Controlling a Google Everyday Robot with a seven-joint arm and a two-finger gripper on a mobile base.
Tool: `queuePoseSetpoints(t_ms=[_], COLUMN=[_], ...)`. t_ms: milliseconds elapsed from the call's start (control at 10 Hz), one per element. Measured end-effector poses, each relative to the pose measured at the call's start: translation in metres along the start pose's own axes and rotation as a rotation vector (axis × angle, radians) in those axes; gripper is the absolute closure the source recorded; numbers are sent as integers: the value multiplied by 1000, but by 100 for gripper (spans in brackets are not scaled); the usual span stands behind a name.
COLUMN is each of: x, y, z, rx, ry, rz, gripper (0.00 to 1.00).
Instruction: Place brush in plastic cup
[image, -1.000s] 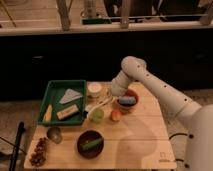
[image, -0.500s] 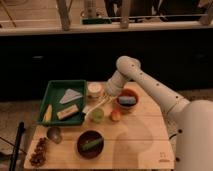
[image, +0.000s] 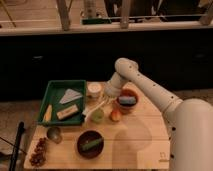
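Hanging low over the wooden desk (image: 135, 146), the robot's tool (image: 110, 95) was just beside the white cup (image: 93, 90), at the top end of the long white brush (image: 95, 107), which slanted down past the little green cup (image: 97, 117), and I could not tell if the tool was gripping the brush.

No text, label or number I can read anywhere. One small dark mark (image: 161, 159) on the table (image: 140, 145) corner, well apart from the gripper (image: 107, 98), is illegible. Gripper is over the brush (image: 94, 108).
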Motion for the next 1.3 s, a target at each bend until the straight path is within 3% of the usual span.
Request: queuePoseSetpoints(t_ms=[400,500,1300], x=[4,4,0], y=[5,5,4], z=[7,8,16], rx=[3,3,-18], ry=[-27,-31,-46], rz=[18,18,15], gripper=[26,21,20])
